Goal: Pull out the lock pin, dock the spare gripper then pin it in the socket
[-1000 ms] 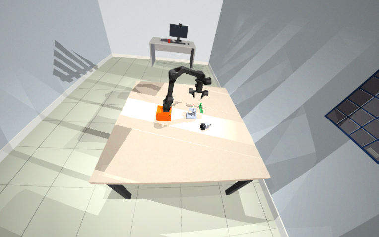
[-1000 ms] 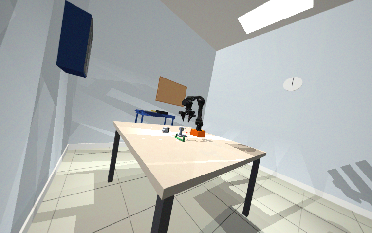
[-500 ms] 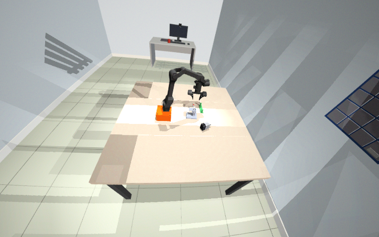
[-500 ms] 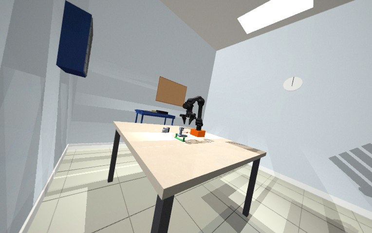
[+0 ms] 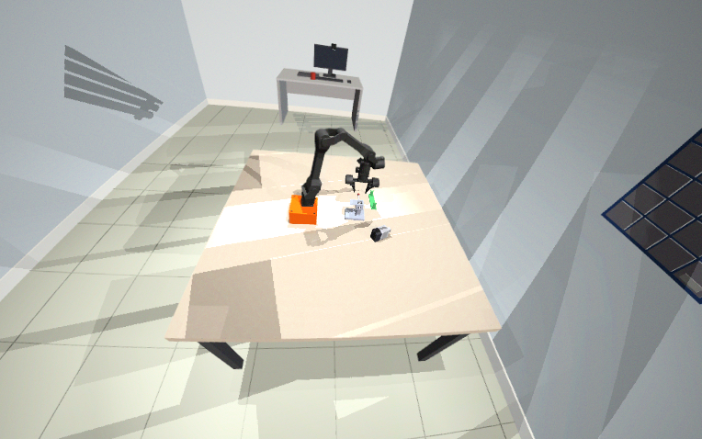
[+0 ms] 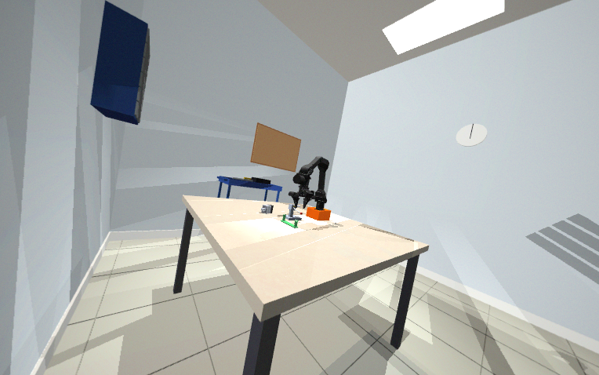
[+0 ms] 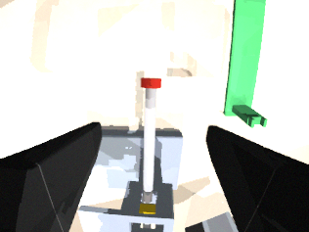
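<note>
The grey mount stands on the table. The lock pin, a white rod with a red head, sits in the mount's socket, its head end sticking out toward the top of the wrist view. My gripper is open, pointing down above the mount. In the wrist view the pin shows between the two spread fingers, which do not visibly touch it. The spare gripper, grey with a black end, lies on the table beside the mount; part of it shows at the wrist view's bottom edge.
A green bracket with upright ends lies close beside the mount. The orange base of the arm stands on the mount's other side. The wooden table carries all of them.
</note>
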Controlling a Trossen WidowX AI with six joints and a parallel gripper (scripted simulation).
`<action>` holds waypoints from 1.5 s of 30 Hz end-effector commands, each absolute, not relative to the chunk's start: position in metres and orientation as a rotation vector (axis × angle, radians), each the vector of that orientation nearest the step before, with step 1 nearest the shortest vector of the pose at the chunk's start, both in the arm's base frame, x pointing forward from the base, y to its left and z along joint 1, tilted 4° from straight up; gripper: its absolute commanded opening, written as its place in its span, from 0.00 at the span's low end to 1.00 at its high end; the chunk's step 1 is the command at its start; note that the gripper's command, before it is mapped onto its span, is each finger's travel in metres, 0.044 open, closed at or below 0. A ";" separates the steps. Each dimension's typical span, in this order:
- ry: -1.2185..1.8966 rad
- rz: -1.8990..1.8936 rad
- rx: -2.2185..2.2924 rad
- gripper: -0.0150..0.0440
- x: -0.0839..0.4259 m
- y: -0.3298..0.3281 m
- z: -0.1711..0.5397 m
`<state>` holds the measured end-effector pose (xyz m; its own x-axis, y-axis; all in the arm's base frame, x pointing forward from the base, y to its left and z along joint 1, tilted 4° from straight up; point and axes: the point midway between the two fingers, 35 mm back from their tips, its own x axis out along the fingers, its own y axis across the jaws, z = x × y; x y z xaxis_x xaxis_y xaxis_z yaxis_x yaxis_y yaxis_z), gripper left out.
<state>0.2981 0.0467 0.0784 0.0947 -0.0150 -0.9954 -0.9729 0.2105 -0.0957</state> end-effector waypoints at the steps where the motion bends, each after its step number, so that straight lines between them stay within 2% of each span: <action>1: 1.239 0.983 -1.103 0.76 0.299 0.046 0.069; 34: 1.240 0.983 -1.103 0.76 0.300 0.046 0.024; 45: 1.240 0.983 -1.103 0.27 0.300 0.046 0.024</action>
<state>0.2997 0.0460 0.0242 0.0888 -0.0165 -0.9959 -0.9735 0.2102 -0.0903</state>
